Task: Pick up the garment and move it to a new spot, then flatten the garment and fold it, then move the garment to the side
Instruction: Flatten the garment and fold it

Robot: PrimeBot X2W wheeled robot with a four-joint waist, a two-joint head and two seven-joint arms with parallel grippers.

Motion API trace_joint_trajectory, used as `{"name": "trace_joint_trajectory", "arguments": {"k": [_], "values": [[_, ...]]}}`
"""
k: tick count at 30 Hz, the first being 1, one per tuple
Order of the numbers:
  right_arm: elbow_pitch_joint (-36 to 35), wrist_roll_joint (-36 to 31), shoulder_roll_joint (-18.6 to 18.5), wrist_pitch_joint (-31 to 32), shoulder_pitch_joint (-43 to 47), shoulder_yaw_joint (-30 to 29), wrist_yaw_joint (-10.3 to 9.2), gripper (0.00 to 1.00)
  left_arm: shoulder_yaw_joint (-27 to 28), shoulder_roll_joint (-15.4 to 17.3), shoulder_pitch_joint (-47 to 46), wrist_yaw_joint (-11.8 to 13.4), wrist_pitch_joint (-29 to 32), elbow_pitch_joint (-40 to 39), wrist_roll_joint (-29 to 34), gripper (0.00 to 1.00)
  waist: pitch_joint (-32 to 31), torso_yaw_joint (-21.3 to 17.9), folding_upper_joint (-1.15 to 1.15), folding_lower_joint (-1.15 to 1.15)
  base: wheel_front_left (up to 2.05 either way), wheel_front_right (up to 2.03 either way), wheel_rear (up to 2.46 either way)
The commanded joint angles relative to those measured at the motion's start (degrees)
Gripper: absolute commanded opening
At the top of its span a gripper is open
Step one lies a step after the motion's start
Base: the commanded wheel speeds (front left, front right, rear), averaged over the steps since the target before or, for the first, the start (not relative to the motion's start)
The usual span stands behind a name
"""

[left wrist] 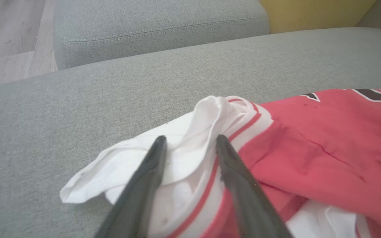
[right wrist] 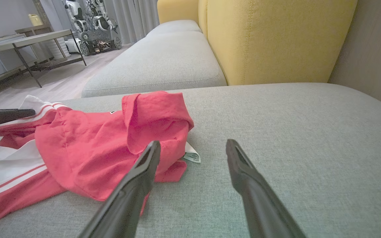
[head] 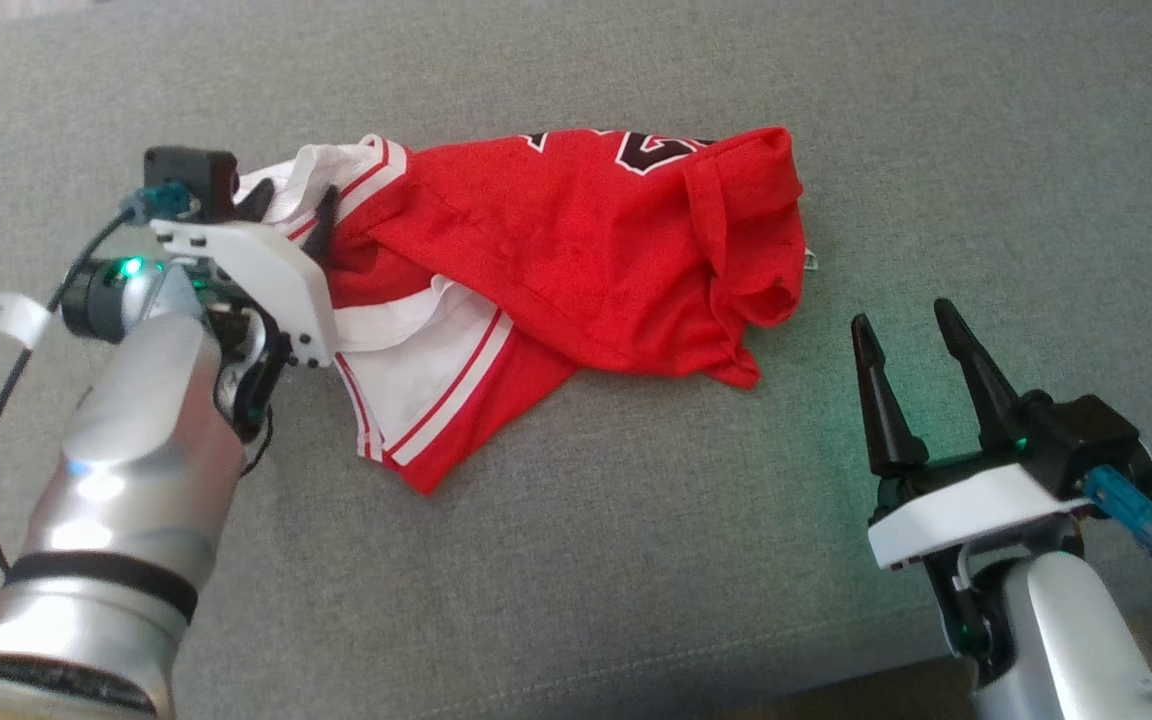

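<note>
garment | long axis left-right, white end toward left | left jaws apart astride white end | right jaws wide

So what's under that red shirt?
The red shirt lies crumpled on the grey cushion; a small white tag peeks from beneath. Anything else under it is covered.

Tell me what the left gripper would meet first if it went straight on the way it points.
The garment: the left gripper points at its white edge, bunched up between the open fingers. Depth is unclear, but contact looks near.
</note>
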Motion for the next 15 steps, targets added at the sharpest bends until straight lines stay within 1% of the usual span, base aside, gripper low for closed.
{"name": "trace_joint_trajectory", "arguments": {"k": [1, 4, 7, 8, 9, 12, 15], "values": [[-1.6, 0.5, -0.2, -0.8, -2.0, 1.4, -0.04, 1.0, 1.5, 1.4, -4.0, -0.5, -0.4, 0.3, -0.6, 0.0, 0.3, -0.2, 0.0, 0.0, 0.0, 0.0, 0.0], [-1.3, 0.6, -0.2, -1.2, -2.4, 1.4, -0.04, 1.0, 1.1, 1.1, -6.2, -0.8, -1.8, 3.5, -0.3, 0.0, 0.6, -0.1, 0.0, 0.0, 0.0, 0.0, 0.0], [-1.1, 0.7, -0.2, -1.5, -2.6, 1.1, -0.04, 1.0, 0.9, 1.2, -7.9, -0.6, -5.6, 4.4, 0.3, 0.0, 0.8, 0.3, 0.0, 0.0, 0.0, 0.0, 0.0], [-1.1, 0.7, -0.2, -1.5, -2.6, 1.1, -0.04, 1.0, 0.9, 1.2, -7.9, -0.6, -5.6, 4.4, 0.3, 0.0, 0.8, 0.3, 0.0, 0.0, 0.0, 0.0, 0.0], [-1.0, 0.7, -0.2, -1.6, -2.7, 0.9, -0.04, 1.0, 0.8, 1.1, -8.3, -0.4, -7.0, 4.3, 0.6, 0.0, 0.8, 0.6, 0.0, 0.0, 0.0, 0.0, 0.0], [-0.9, 0.8, -0.2, -1.7, -2.6, 0.3, -0.04, 1.0, 0.4, 1.5, -9.1, 1.0, -10.2, 2.9, 1.8, 0.0, 0.7, 1.5, 0.0, 0.0, 0.0, 0.0, 0.0], [-0.9, 0.9, -0.2, -1.6, -2.3, -0.1, -0.04, 1.0, -0.2, 2.5, -7.8, 2.7, -12.0, -1.1, 3.3, 0.0, 0.3, 2.4, 0.0, 0.0, 0.0, 0.0, 0.0]]}}
